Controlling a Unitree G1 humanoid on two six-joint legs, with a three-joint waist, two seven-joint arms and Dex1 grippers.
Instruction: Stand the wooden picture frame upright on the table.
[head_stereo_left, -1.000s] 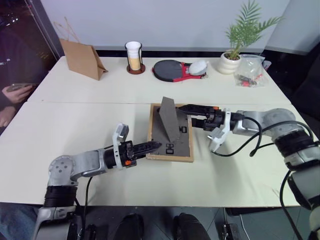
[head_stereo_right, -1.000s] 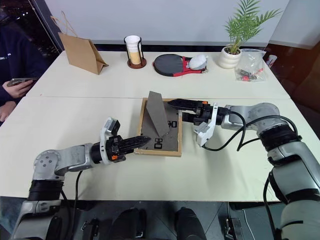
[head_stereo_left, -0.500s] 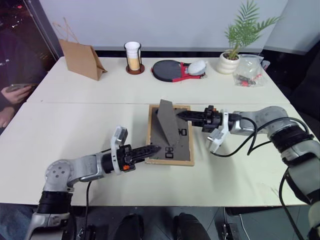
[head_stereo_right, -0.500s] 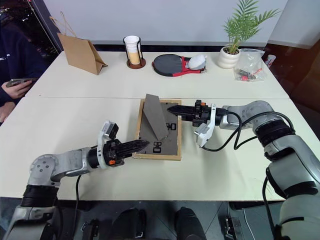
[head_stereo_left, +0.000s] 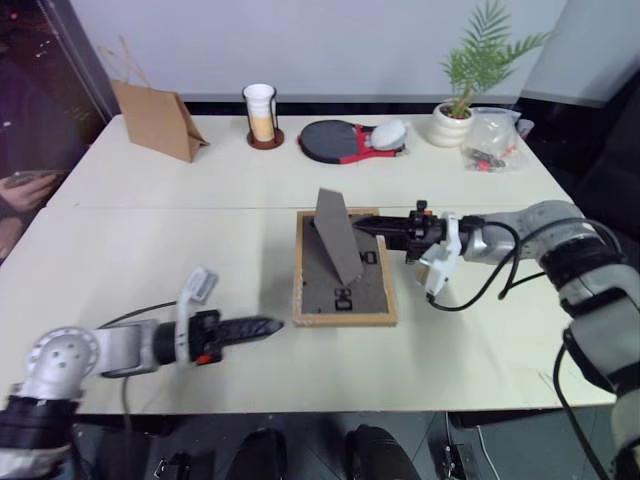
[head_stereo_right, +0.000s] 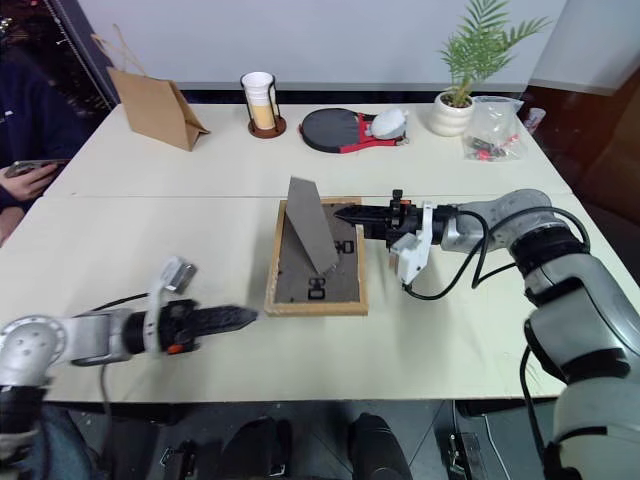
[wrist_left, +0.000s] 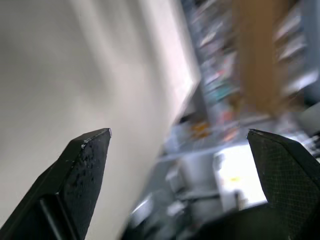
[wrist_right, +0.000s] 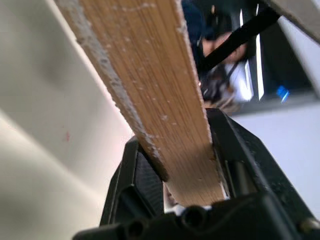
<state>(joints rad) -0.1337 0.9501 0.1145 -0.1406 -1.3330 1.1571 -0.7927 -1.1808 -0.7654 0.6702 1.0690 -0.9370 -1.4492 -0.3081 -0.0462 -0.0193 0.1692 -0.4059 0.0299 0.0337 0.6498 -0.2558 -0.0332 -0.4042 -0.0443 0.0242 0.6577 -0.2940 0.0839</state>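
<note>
From the head views, we see the wooden picture frame (head_stereo_left: 344, 272) held face down above the middle of the bench (head_stereo_left: 150, 240), just on the near side of its seam, the fold-out stand (head_stereo_left: 337, 234) raised from its dark back. Our right gripper (head_stereo_left: 362, 228) holds the frame's right edge; the left gripper (head_stereo_left: 268, 326) hangs apart off the frame's near left corner.

In the left wrist view, its fingers (wrist_left: 82, 165) stand wide and empty.

In the right wrist view, the gripper is clamped on the light-wood rim (wrist_right: 150, 85). We judge the frame light, stiff and smooth-edged, best taken by the rim and tilted gently onto its stand.
</note>
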